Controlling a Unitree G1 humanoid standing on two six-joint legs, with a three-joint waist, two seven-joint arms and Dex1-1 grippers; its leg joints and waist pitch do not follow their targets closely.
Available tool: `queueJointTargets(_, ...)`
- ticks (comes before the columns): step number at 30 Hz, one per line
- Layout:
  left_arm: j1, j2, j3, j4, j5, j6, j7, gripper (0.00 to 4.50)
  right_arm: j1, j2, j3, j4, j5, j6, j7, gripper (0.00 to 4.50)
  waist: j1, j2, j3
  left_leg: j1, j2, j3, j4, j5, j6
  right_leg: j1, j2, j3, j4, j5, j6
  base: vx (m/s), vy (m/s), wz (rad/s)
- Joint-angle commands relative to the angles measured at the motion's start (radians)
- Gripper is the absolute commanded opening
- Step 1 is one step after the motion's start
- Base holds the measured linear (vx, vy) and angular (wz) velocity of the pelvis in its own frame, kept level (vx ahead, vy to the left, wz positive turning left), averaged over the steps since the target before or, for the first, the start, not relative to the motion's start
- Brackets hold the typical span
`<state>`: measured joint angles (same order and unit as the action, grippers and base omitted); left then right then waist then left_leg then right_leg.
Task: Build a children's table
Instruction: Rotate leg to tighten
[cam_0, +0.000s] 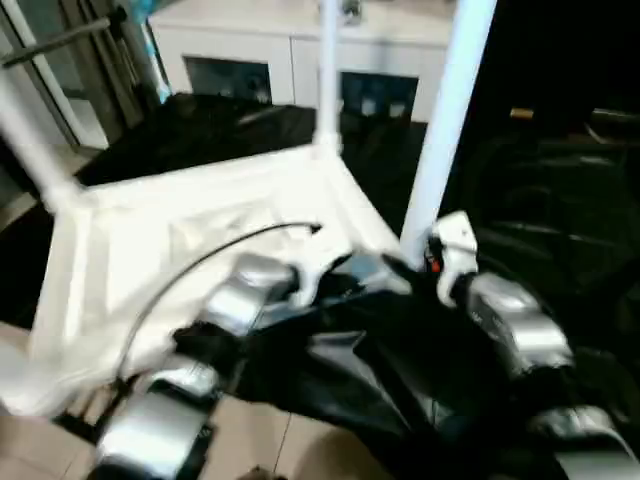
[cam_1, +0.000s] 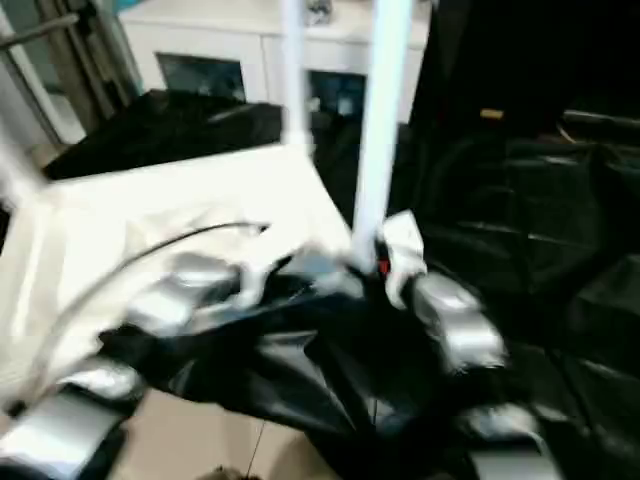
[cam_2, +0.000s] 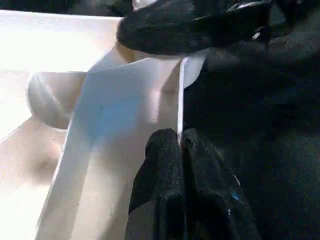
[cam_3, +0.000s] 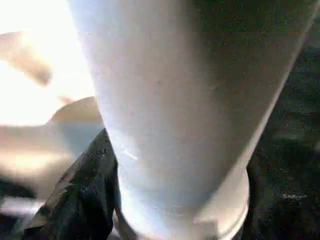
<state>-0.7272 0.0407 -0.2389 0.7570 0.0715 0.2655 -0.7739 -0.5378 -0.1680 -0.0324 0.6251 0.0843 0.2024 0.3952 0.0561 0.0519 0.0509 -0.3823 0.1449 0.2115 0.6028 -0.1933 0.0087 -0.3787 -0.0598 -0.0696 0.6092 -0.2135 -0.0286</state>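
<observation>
The white tabletop (cam_0: 180, 230) lies upside down on the black-draped table, ribbed side up. Four white legs stand up from its corners: one at the far left (cam_0: 25, 140), one at the back (cam_0: 327, 80), one at the near left and one at the near right (cam_0: 447, 120). My left gripper (cam_2: 181, 150) is shut on the thin rim (cam_2: 181, 100) of the tabletop beside the near right corner. My right gripper (cam_0: 412, 266) is closed around the base of the near right leg (cam_3: 185, 100). A black finger (cam_3: 85, 200) presses against the leg's side just above its collar.
Black cloth (cam_0: 540, 200) covers the work table to the right and front, in loose folds. A white cabinet (cam_0: 280, 50) stands behind. A thin black cable (cam_0: 200, 260) arcs over the tabletop to my left arm. Pale floor tiles (cam_0: 260, 440) show at the near edge.
</observation>
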Motion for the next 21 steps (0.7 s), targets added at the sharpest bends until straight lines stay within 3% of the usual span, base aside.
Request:
queueJointTargets(1,-0.043,-0.042,0.022,0.01,-0.002,0.015,0.103,0.0,0.024,0.068,0.057,0.095,-0.04,0.016,-0.069,2.78,-0.005,-0.012,-0.06,0.023,0.098,-0.056,-0.074,-0.18,0.028,0.033,-0.121,0.066,-0.085,-0.141,-0.233,0.0,0.0,0.0)
queueJointTargets(3,-0.039,-0.049,0.02,0.007,-0.001,0.013,0.099,0.0,0.022,0.081,0.061,0.107,-0.04,-0.014,-0.048,2.78,-0.001,-0.013,-0.06,0.02,0.097,-0.055,-0.071,-0.162,0.046,0.035,-0.123,0.066,-0.086,-0.127,-0.233,0.0,0.0,0.0)
queueJointTargets(5,-0.031,-0.047,0.016,-0.003,-0.004,0.009,0.079,0.0,0.018,0.089,0.053,0.109,-0.029,-0.032,-0.025,3.47,0.0,-0.013,-0.059,0.018,0.099,-0.056,-0.072,-0.161,0.062,0.037,-0.122,0.064,-0.087,-0.14,-0.226,0.0,0.0,0.0)
queueJointTargets(9,-0.008,-0.026,0.002,-0.03,-0.012,-0.008,0.021,0.0,0.006,0.075,0.056,0.112,-0.026,-0.067,0.016,3.69,-0.003,-0.011,-0.057,0.022,0.103,-0.059,-0.078,-0.198,0.054,0.034,-0.119,0.063,-0.09,-0.187,-0.221,0.0,0.0,0.0)
queueJointTargets(11,0.014,-0.002,-0.016,-0.056,-0.016,-0.023,-0.033,0.0,0.003,0.048,0.082,0.106,-0.039,-0.083,0.066,3.69,-0.004,-0.012,-0.059,0.017,0.103,-0.06,-0.077,-0.191,0.053,0.039,-0.123,0.063,-0.085,-0.165,-0.224,0.0,0.0,0.0)
queueJointTargets(14,0.048,0.04,-0.043,-0.1,-0.028,-0.048,-0.131,0.0,0.015,-0.009,0.127,0.066,-0.039,-0.108,0.202,3.69,-0.011,-0.014,-0.061,0.011,0.099,-0.056,-0.068,-0.145,0.09,0.043,-0.123,0.063,-0.077,-0.077,-0.245,0.0,0.0,0.0)
queueJointTargets(19,0.104,0.115,-0.075,-0.192,-0.076,-0.061,-0.32,0.0,0.057,-0.11,0.151,-0.049,0.035,-0.085,0.484,3.69,0.001,-0.012,-0.062,0.01,0.106,-0.053,-0.064,-0.126,0.129,0.045,-0.118,0.059,-0.07,-0.052,-0.252,0.0,0.0,0.0)
queueJointTargets(21,0.112,0.134,-0.085,-0.208,-0.081,-0.057,-0.357,0.0,0.067,-0.133,0.158,-0.072,0.048,-0.078,0.539,3.69,0.002,-0.009,-0.06,0.014,0.109,-0.052,-0.068,-0.138,0.127,0.038,-0.114,0.058,-0.072,-0.074,-0.252,0.0,0.0,0.0)
